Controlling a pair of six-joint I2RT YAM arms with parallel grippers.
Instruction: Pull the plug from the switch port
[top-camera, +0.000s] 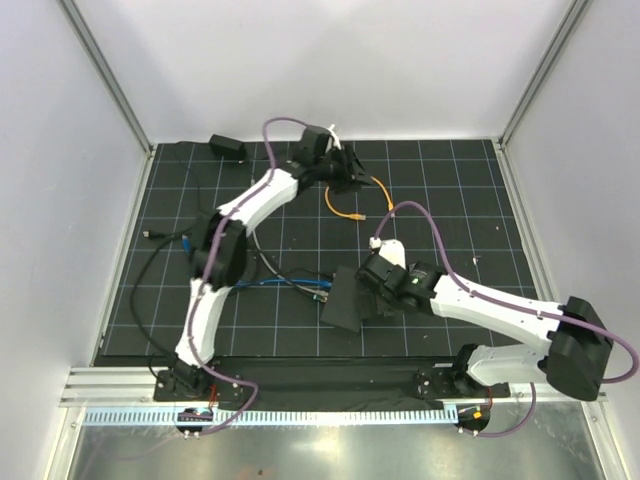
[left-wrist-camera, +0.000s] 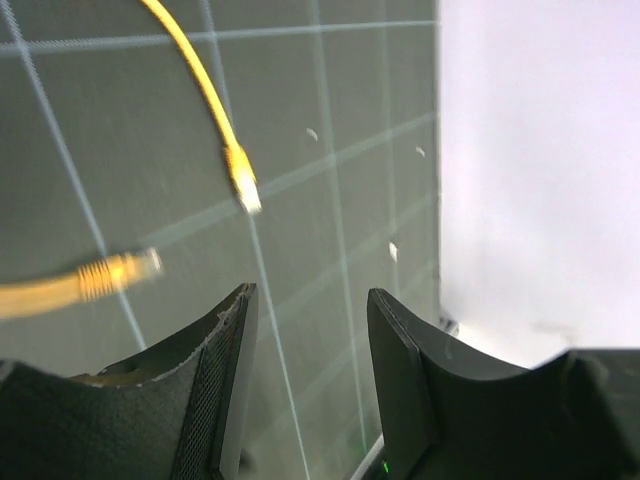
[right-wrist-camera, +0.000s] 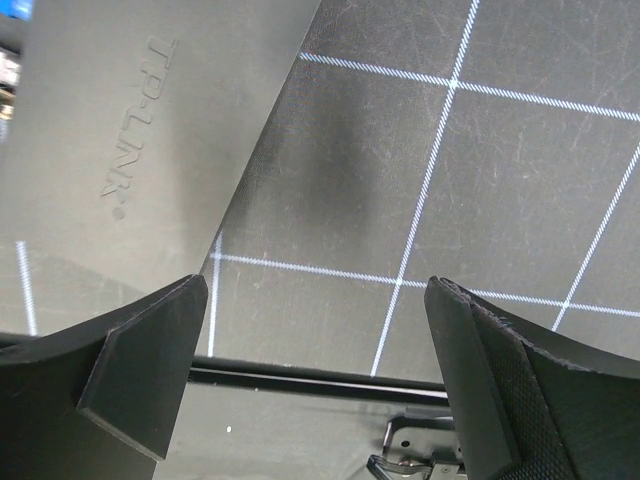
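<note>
The switch (top-camera: 343, 299) is a flat matte-black box lying at the near middle of the mat; its top, marked TP-LINK (right-wrist-camera: 120, 130), fills the left of the right wrist view. Its port edge is not clearly visible; blue cables (top-camera: 290, 283) reach its left side. A yellow cable (top-camera: 340, 207) lies loose on the mat at the far middle, both its plugs free: one plug (left-wrist-camera: 243, 185) and the other plug (left-wrist-camera: 120, 272). My left gripper (top-camera: 352, 172) (left-wrist-camera: 310, 293) hangs open just short of them, holding nothing. My right gripper (top-camera: 368, 290) (right-wrist-camera: 315, 285) stands wide open beside the switch, over bare mat.
A small black power adapter (top-camera: 228, 148) sits at the far left of the mat. A black cable (top-camera: 160, 262) and blue-tipped leads (top-camera: 178, 239) trail along the left side. White walls enclose the mat, and a metal rail (top-camera: 330, 388) runs along its near edge.
</note>
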